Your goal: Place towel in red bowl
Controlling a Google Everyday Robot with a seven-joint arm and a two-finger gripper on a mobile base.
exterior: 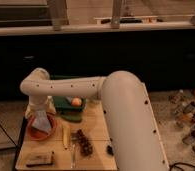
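Note:
The red bowl (pixel 41 129) sits at the left of the wooden table (pixel 98 130). A pale grey plate (pixel 40 122), part of my gripper, shows in front of the bowl. My gripper (pixel 39 112) is directly above the bowl, at the end of the white arm (pixel 66 87) that reaches left across the view, and it is open and holds no towel. The large white arm body (pixel 128 125) fills the right foreground.
A green tray (pixel 66 102) with an orange fruit (pixel 76 101) lies behind the bowl. A banana (pixel 64 136), a dark bunch of grapes (pixel 83 142), a small dark object (pixel 110 148) and a dark sponge-like block (pixel 39 159) lie on the table. Bottles (pixel 191 115) stand at right.

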